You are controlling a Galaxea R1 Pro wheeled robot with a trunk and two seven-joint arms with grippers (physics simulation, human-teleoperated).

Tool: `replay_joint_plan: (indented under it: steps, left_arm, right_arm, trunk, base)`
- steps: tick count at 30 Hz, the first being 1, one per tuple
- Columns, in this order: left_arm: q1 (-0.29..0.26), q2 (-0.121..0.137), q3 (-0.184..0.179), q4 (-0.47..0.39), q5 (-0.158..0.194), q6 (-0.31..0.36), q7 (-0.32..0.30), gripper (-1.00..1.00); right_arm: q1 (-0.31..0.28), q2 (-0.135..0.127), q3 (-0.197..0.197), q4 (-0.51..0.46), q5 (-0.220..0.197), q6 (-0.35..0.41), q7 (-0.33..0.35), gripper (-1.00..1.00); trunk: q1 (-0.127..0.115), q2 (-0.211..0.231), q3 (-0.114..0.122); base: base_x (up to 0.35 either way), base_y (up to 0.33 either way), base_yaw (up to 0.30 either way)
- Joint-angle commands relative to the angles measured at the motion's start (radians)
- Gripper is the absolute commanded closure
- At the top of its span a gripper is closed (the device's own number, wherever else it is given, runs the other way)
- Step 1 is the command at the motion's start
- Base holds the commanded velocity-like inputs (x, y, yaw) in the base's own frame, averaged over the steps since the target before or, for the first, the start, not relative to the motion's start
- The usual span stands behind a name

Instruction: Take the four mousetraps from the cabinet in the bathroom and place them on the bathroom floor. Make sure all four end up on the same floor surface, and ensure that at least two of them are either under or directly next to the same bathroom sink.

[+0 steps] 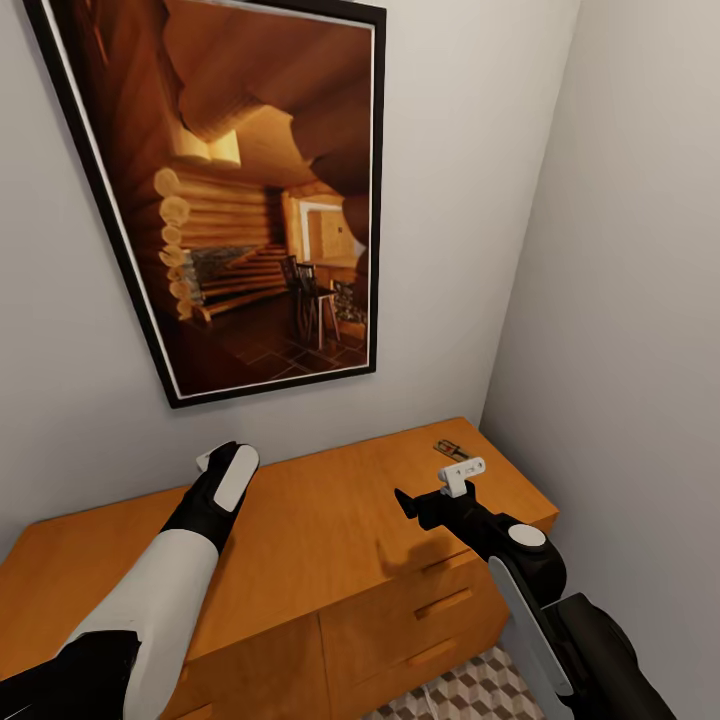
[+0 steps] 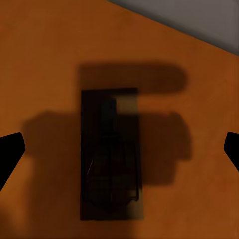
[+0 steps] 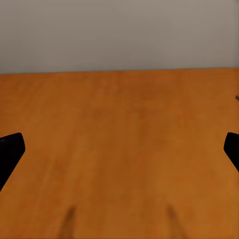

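- The cabinet (image 1: 330, 540) stood against a gray wall, under a big framed picture (image 1: 250, 190) of a log house.
- One mousetrap (image 1: 452, 449) lay flat on the cabinet's top, near its back right corner.
- The right gripper (image 1: 425, 495) hung over the cabinet top, just in front of that mousetrap and not touching it.
- In the right wrist view its fingers (image 3: 11, 154) were spread wide apart, with only bare orange wood between them.
- The left gripper (image 1: 225, 465) hung over the back of the cabinet top, close to the wall.
- In the left wrist view another mousetrap (image 2: 112, 154) lay flat on the wood right below, dark in the arm's shadow.
- The left fingers (image 2: 10, 157) were spread wide on both sides of it and held nothing.
- A bit of the bathroom floor (image 1: 470, 695) showed in front of the drawers.
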Motion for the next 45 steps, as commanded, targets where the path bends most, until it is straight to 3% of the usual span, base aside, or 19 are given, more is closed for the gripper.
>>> replay_joint_plan:
  steps: [1, 11, 27, 40, 45]
  left_arm:
    - [0.0, 0.0, 0.0, 0.0, 0.0, 0.0, -0.001, -1.0]
    - [-0.001, 0.004, 0.004, 0.0, 0.001, -0.001, -0.005, -1.0]
    - [0.007, 0.024, 0.055, 0.0, 0.001, -0.003, -0.057, -1.0]
    - [0.031, 0.028, 0.064, 0.001, 0.001, -0.007, -0.093, -1.0]
    - [0.043, 0.029, 0.066, 0.002, -0.001, -0.013, -0.101, -1.0]
  right_arm:
    - [0.0, 0.0, 0.0, 0.0, 0.0, 0.0, 0.0, -1.0]
    - [0.0, -0.001, -0.001, 0.0, 0.0, 0.0, 0.0, -1.0]
    - [0.0, -0.001, 0.0, 0.001, 0.0, 0.001, 0.0, -1.0]
    - [0.0, 0.0, 0.0, 0.001, 0.001, 0.001, 0.0, -1.0]
    - [0.0, 0.0, 0.0, 0.001, 0.001, 0.0, 0.0, -1.0]
  trunk:
    - [0.004, -0.007, -0.003]
    - [0.042, -0.077, -0.035]
    - [0.042, -0.077, -0.035]
    - [0.042, -0.077, -0.035]
    - [0.061, -0.112, -0.05]
  base:
    - [0.0, 0.0, 0.0]
    - [0.0, 0.0, 0.0]
    - [0.0, 0.0, 0.0]
    - [0.0, 0.0, 0.0]
    - [0.0, 0.0, 0.0]
